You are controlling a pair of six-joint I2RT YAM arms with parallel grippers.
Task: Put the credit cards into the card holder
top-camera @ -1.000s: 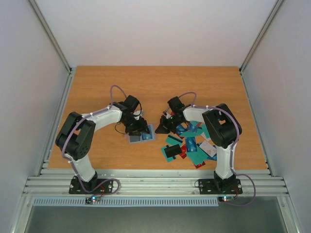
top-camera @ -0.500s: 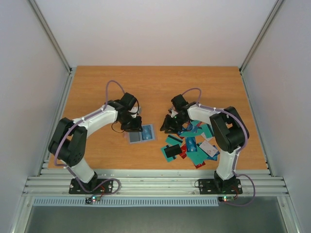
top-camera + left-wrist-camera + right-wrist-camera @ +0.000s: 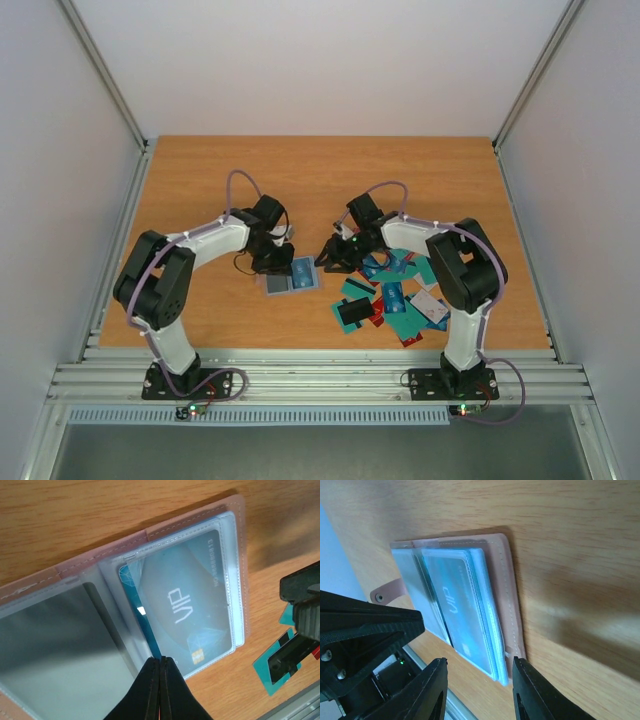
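surface point(image 3: 320, 180): wooden board with pale walls on three sides.
card holder point(image 3: 292, 277): lies open and flat on the surface, between the two hands and left of the card heap. The tan cover faces down and the clear pockets face up.
card in holder: a teal card marked VIP point(image 3: 185, 610) sits inside the right-hand clear pocket. A thin blue edge shows just beside it, towards the fold.
credit cards point(image 3: 395, 295): a loose heap to the right of the holder, beside the right arm. They are mostly teal with black stripes, with some red, blue and white, and they overlap one another.
left hand point(image 3: 160, 661): fingers pressed together with no gap. The tips sit over the holder's middle, where the pockets meet. I cannot tell whether they nip the pocket film.
right hand point(image 3: 479, 662): fingers spread with nothing between them. It is low and just beside the holder's right edge, and that edge shows in the gap in its wrist view.
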